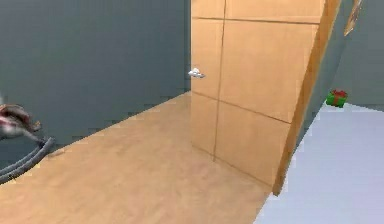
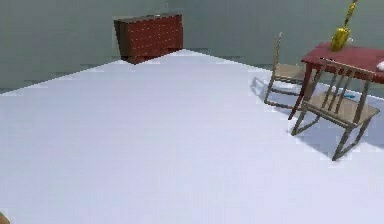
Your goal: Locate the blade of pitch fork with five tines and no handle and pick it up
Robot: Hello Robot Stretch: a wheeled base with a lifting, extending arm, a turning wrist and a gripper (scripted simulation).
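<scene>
Pitch fork blade: location cannot be told from either view; nothing seen has the shape of five tines. Gripper: whether its fingers are spread or pressed together cannot be told.

Forward view. A light wooden panelled door (image 1: 255, 80) stands open, edge-on toward the forward view's right, with a silver handle (image 1: 196, 73) on its left edge. A dark grey-blue wall (image 1: 90, 60) runs along the left. A wood plank floor (image 1: 150, 160) lies between wall and door. Right of the door the floor is pale grey (image 1: 340, 175). Far back on that pale floor, near the wall, sits a small red and green object (image 1: 338, 97), too small to identify. At the left edge, on the plank floor, is a dark curved piece with a grey and reddish shape above it (image 1: 20, 135); it is cut off by the frame.

Arm side view. A wide pale grey floor (image 2: 150, 140). A red-brown chest of drawers (image 2: 150, 37) stands against the far wall. At the right is a red table (image 2: 345, 58) carrying an upright yellow-green item (image 2: 343, 35), not identifiable. Two wooden chairs stand close by the table: one (image 2: 283, 75) at its left side, the other (image 2: 340, 105) in front of it.
</scene>
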